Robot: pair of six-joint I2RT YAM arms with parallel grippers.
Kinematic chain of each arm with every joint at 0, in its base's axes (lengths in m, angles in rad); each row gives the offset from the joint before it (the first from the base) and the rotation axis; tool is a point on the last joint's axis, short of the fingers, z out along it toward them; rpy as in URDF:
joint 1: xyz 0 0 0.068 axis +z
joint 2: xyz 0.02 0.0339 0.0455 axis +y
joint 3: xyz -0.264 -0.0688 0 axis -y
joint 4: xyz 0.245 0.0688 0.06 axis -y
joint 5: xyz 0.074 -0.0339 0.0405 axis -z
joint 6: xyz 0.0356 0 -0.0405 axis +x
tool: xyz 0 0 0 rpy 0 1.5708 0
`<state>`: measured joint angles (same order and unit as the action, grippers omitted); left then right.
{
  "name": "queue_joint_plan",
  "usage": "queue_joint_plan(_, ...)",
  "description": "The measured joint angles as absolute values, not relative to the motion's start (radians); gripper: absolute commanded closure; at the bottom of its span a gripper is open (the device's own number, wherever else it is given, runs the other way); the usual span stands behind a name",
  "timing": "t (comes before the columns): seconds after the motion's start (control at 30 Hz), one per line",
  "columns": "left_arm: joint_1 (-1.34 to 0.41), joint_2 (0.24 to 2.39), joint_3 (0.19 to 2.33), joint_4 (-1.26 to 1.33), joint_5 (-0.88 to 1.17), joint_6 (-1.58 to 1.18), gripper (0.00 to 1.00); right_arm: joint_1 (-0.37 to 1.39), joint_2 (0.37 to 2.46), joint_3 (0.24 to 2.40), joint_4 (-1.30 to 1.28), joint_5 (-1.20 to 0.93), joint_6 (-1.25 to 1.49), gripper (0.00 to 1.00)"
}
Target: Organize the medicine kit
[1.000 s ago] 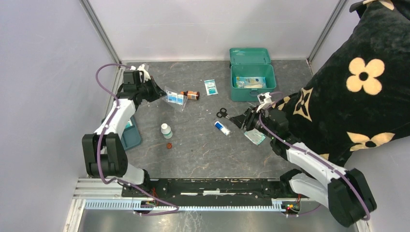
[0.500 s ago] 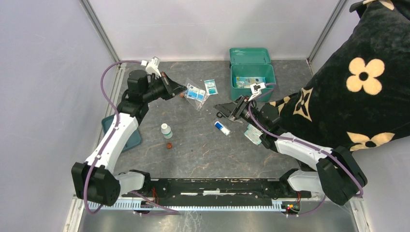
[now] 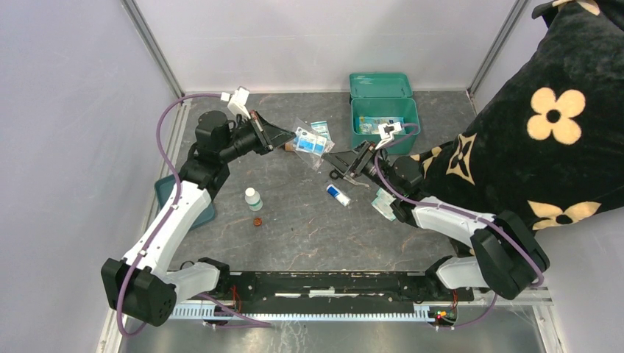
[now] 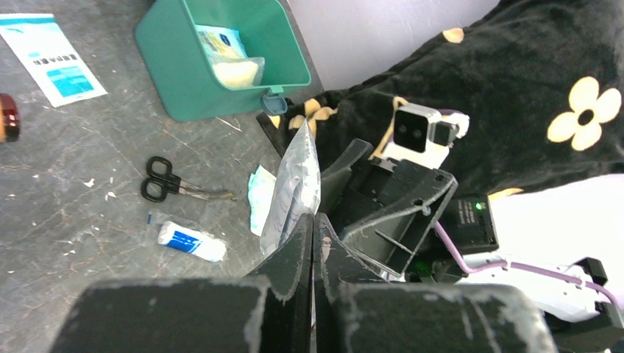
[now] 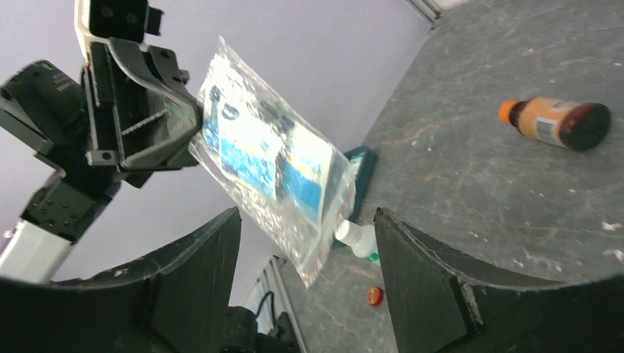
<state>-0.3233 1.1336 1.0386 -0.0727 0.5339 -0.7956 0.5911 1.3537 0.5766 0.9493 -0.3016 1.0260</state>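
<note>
Near the upper centre of the overhead view, the left gripper [image 3: 285, 138] is pinched tight on one edge of a clear plastic bag [image 3: 313, 141] of blue-and-white packets, holding it off the table. Just to its right, the right gripper [image 5: 309, 272] gapes wide and empty, jaws either side of the bag's hanging end. Further right, the medicine kit [image 3: 353, 121] sits open. A shallow bite on slack film, or an early release, would likely drop it near the scissors [image 4: 165, 180].
</note>
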Motion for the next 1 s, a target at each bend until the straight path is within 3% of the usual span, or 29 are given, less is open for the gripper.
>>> queue_joint_plan(0.17,-0.340,1.134,1.039,-0.072,0.533,-0.806,0.98,0.591,1.413,0.605,1.035,-0.324,1.079,0.43)
queue_joint_plan(0.4,-0.343,1.133,1.039,-0.073,0.524,-0.807,0.97,0.591,1.426,0.609,1.090,-0.341,1.108,0.87)
queue_joint_plan(0.47,-0.343,1.133,1.039,-0.075,0.516,-0.807,0.90,0.591,1.422,0.609,1.079,-0.340,1.095,1.00)
queue_joint_plan(0.53,-0.343,1.133,1.039,-0.076,0.505,-0.806,0.81,0.591,1.411,0.609,1.058,-0.339,1.072,1.00)
queue_joint_plan(0.67,-0.343,1.133,1.039,-0.080,0.488,-0.805,0.44,0.585,1.369,0.616,0.976,-0.332,1.007,1.00)
queue_joint_plan(0.73,-0.343,1.133,1.039,-0.090,0.469,-0.793,0.31,0.570,1.345,0.637,0.897,-0.333,0.955,1.00)
queue_joint_plan(0.83,-0.343,1.133,1.046,-0.149,0.412,-0.762,0.24,0.509,1.314,0.712,0.730,-0.329,0.848,1.00)
queue_joint_plan(1.0,-0.342,1.136,1.070,-0.253,0.302,-0.697,0.22,0.361,1.321,0.930,0.384,-0.319,0.616,1.00)
